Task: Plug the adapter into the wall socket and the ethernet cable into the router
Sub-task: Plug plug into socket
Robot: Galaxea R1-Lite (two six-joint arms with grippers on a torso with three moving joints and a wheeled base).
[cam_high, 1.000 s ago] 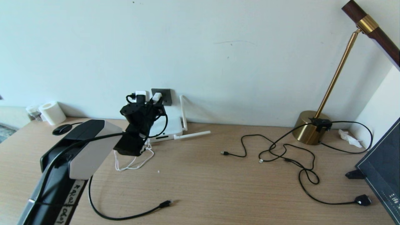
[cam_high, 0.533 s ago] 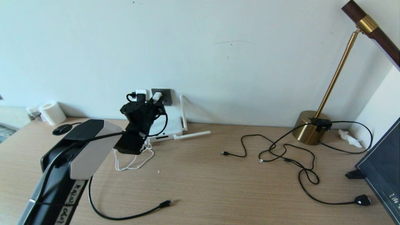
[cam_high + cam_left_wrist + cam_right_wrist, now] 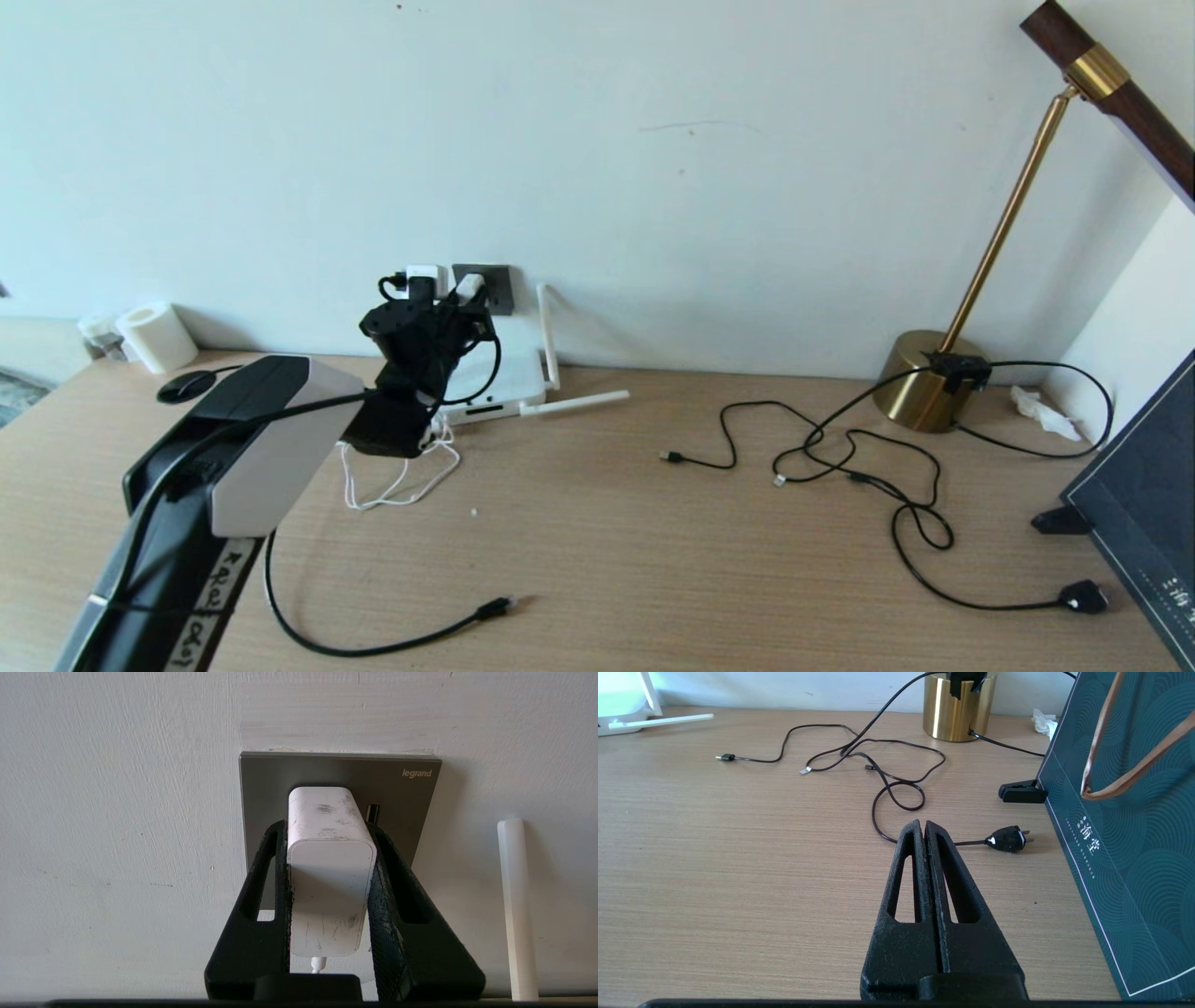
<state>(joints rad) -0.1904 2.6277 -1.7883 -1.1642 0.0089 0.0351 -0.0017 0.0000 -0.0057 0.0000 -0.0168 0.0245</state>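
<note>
My left gripper [image 3: 327,828] is shut on the white adapter [image 3: 327,877], one finger on each side. The adapter's front end is up against the dark grey wall socket [image 3: 336,770]; its pins are hidden. In the head view the gripper [image 3: 457,301] holds the adapter [image 3: 470,286] at the socket [image 3: 499,287], above the white router [image 3: 509,378]. The adapter's white cord [image 3: 397,485] hangs down to the table. The black ethernet cable [image 3: 373,646] lies loose near the front edge, its plug [image 3: 497,609] free. My right gripper [image 3: 923,823] is shut and empty above the table's right side.
A router antenna [image 3: 516,905] stands right of the socket, another [image 3: 574,402] lies on the table. Thin black USB cables [image 3: 822,448], a two-pin plug [image 3: 1083,597], a brass lamp base [image 3: 924,378] and a dark green bag [image 3: 1139,504] fill the right. A paper roll [image 3: 157,336] sits far left.
My left gripper has crept slightly up and toward the wall with the adapter in it. Nothing else has moved.
</note>
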